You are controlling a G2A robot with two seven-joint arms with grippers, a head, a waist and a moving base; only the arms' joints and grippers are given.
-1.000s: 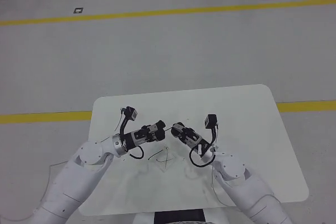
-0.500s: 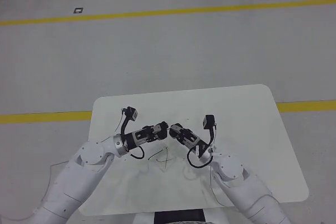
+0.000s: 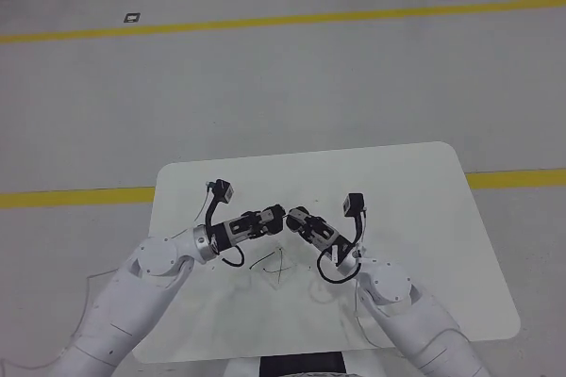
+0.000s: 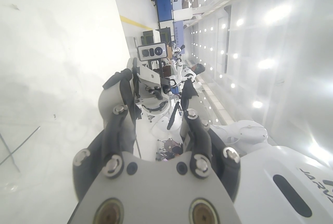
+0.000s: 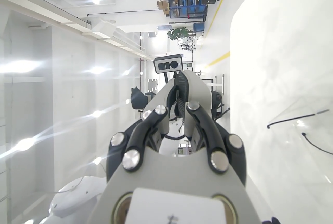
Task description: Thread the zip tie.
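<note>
Hanging over the middle of the white table (image 3: 424, 188), the left gripper (image 3: 276, 218) and the right gripper (image 3: 293, 220) point at each other, tip to tip and very close. The left gripper is open: its fingers (image 4: 122, 94) stand apart, and the right gripper shows in the gap between them. A thin black zip tie (image 4: 138, 141) runs along the inside of one left finger. I cannot tell if that finger touches it. The right gripper's fingers (image 5: 162, 98) are pressed close together, but I cannot tell what they pinch. More loose zip ties (image 3: 274, 264) lie crossed on the table, just below the two grippers and nearer to the robot.
</note>
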